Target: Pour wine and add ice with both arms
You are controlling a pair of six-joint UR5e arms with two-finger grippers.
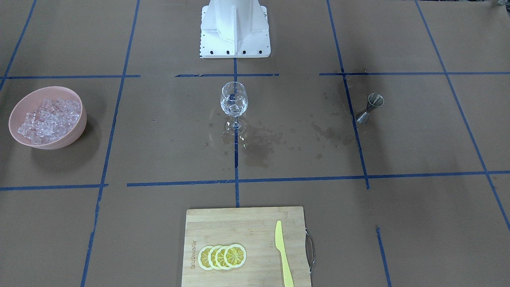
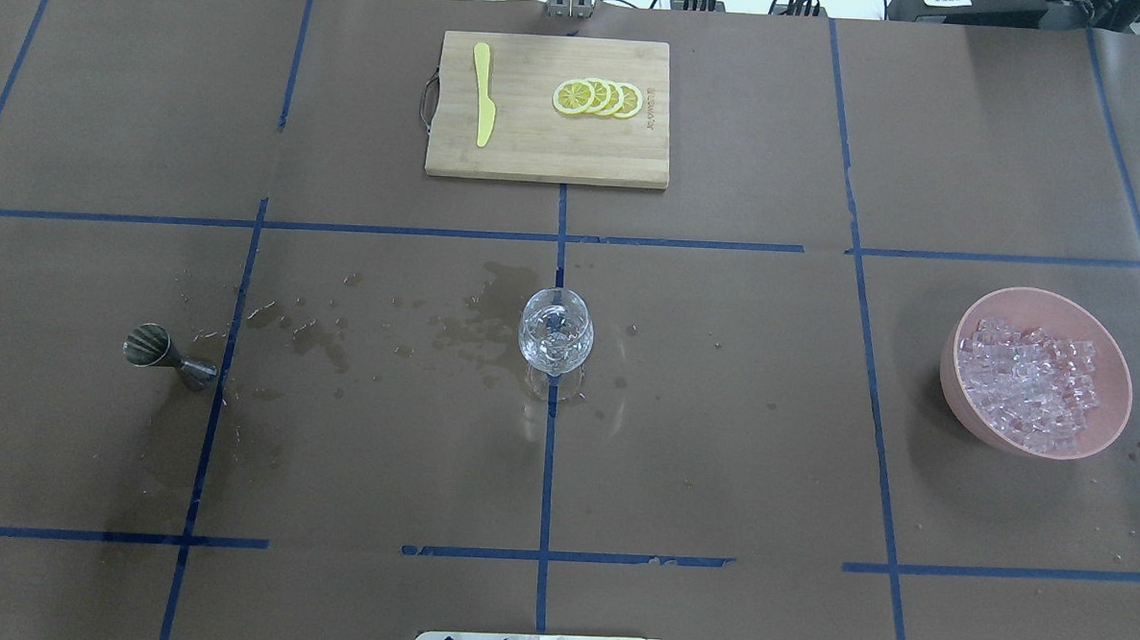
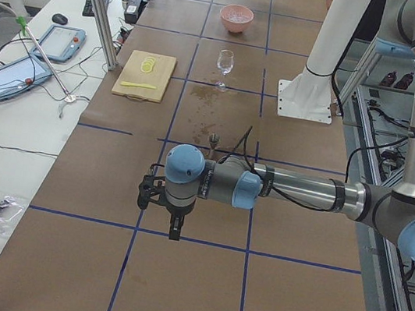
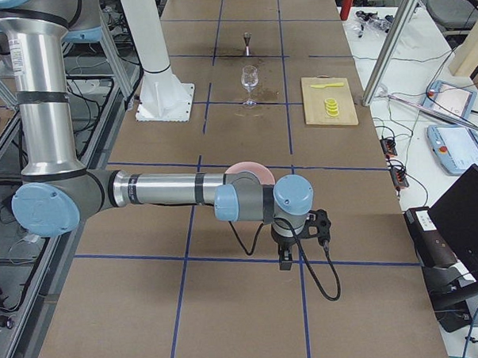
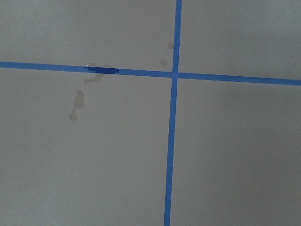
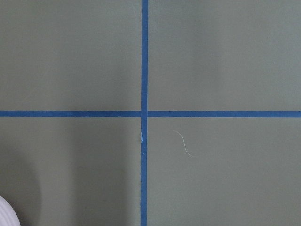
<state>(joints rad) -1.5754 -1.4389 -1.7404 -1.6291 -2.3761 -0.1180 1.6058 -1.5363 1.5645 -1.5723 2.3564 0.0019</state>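
The left arm (image 3: 297,189) is reaching out level over the counter (image 1: 159,139), and the left tool (image 3: 174,229) is hanging straight down above a crossing of blue tape (image 5: 173,141). It is showing only in a side view, so whether its fingers are apart or together cannot be told. Just beyond this tool a steel jigger (image 1: 370,108) is standing upright. Farther beyond it a stemmed glass (image 1: 234,99) is standing with a few clear cubes inside. Wet stains (image 1: 259,147) are spreading on the paper between the jigger and the glass.

The right arm (image 4: 168,188) is also stretching out level, and the right tool (image 4: 285,260) is pointing down over another tape crossing. This tool too is appearing only from the side, so its state cannot be told. The ice (image 1: 48,119) is lying piled in a pink bowl (image 1: 79,127), which is sitting close behind the right tool's wrist, partly hidden by it in the right side view, and well apart from the left tool. The glass is standing well beyond the right tool.

Across the counter from both tools a wooden cutting board (image 1: 239,227) is carrying four overlapping lemon slices (image 1: 222,256) and a yellow knife (image 1: 283,251).
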